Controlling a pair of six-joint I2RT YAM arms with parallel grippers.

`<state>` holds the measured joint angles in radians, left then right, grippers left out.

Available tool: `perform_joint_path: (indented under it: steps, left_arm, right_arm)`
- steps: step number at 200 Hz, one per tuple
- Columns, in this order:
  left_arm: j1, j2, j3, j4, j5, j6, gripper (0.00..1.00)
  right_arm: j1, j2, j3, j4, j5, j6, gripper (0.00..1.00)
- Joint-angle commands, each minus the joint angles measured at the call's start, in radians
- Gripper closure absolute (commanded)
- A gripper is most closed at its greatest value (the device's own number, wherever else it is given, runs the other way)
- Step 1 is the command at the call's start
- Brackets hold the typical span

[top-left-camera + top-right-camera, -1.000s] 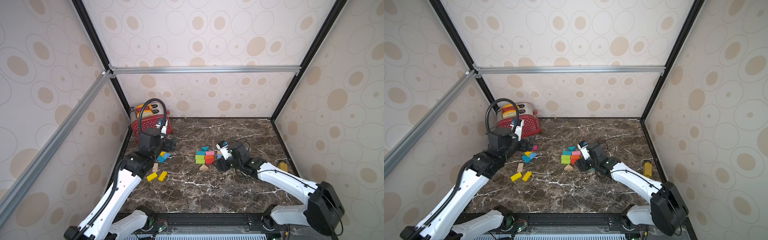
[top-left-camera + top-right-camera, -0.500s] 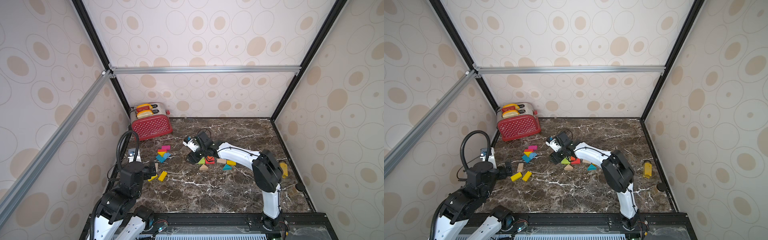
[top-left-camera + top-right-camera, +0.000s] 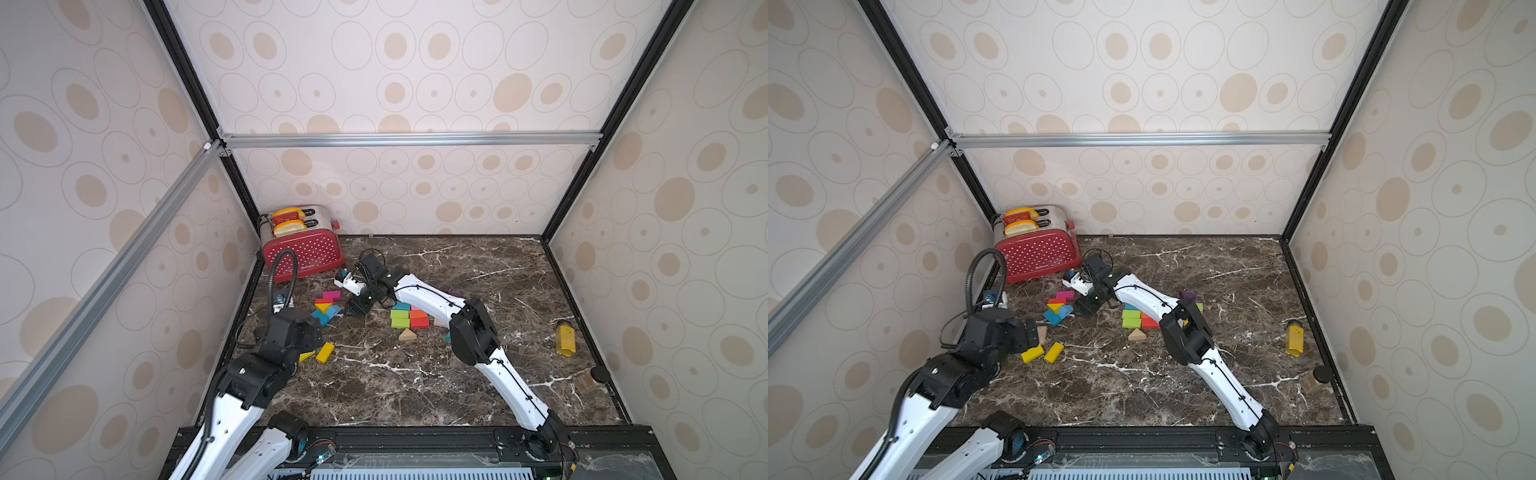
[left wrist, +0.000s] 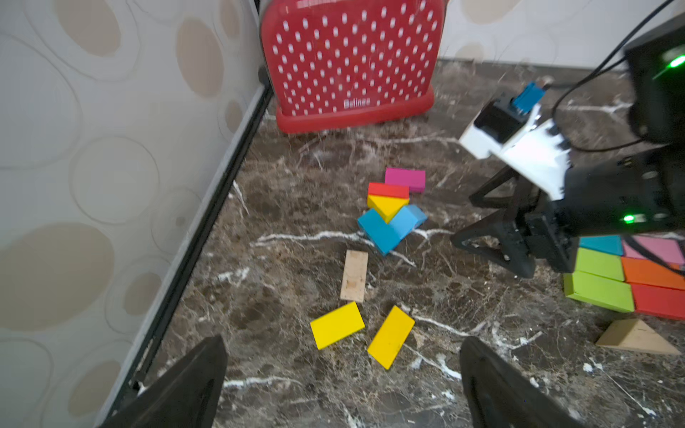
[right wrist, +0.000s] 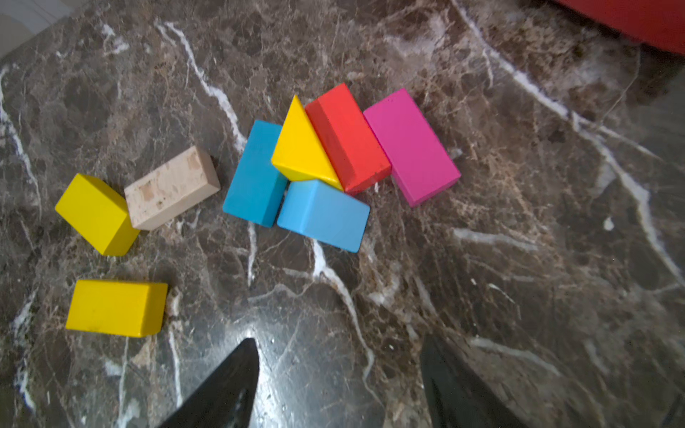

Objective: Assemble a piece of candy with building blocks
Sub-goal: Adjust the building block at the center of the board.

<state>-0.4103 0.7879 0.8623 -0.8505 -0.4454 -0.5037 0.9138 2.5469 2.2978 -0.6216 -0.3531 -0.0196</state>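
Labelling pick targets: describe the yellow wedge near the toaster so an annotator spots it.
From the red polka-dot toaster in the far left corner, come forward to the block cluster before it. The yellow triangular wedge lies against the red brick, its tip between two blue bricks. It is the only triangle there; the other yellow blocks are rectangular.

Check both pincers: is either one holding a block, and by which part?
Nothing is held. The left pincer is wide open near the two yellow bricks; the right pincer is open and empty, short of the light blue block.
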Motion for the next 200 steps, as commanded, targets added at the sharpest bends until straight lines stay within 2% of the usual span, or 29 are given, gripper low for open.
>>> perform_joint_path:
  steps: [1, 31, 46, 61, 83, 93, 143, 186, 200]
  left_arm:
    - [0.005, 0.112, 0.02, 0.002, 0.043, -0.139, 0.01]
    - [0.008, 0.267, 0.039, 0.063, 0.075, -0.17, 0.03]
    - [0.008, 0.31, 0.021, 0.066, 0.107, -0.182, 0.03]
    - [0.011, 0.338, -0.046, 0.136, 0.193, -0.186, 0.04]
    - [0.012, 0.417, -0.106, 0.208, 0.285, -0.196, 0.1]
    - [0.013, 0.454, -0.123, 0.266, 0.286, -0.202, 0.12]
    - [0.012, 0.588, -0.183, 0.345, 0.254, -0.203, 0.19]
    - [0.012, 0.672, -0.152, 0.379, 0.28, -0.185, 0.2]
    - [0.011, 0.7, -0.137, 0.364, 0.289, -0.181, 0.25]
  right_arm:
    - [-0.02, -0.114, -0.152, 0.006, 0.017, 0.007, 0.29]
    - [-0.04, -0.394, -0.597, 0.263, 0.012, 0.035, 0.29]
    - [-0.04, -0.519, -0.738, 0.299, 0.056, 0.052, 0.29]
    - [-0.043, -0.642, -0.874, 0.359, 0.078, 0.098, 0.29]
    - [-0.043, -0.801, -1.058, 0.446, 0.08, 0.177, 0.29]
    - [-0.041, -0.852, -1.106, 0.447, 0.065, 0.19, 0.29]
    - [-0.043, -1.066, -1.287, 0.425, 0.089, 0.192, 0.3]
    - [-0.042, -1.113, -1.346, 0.424, 0.107, 0.19, 0.3]
    - [-0.042, -1.11, -1.347, 0.421, 0.111, 0.189, 0.3]
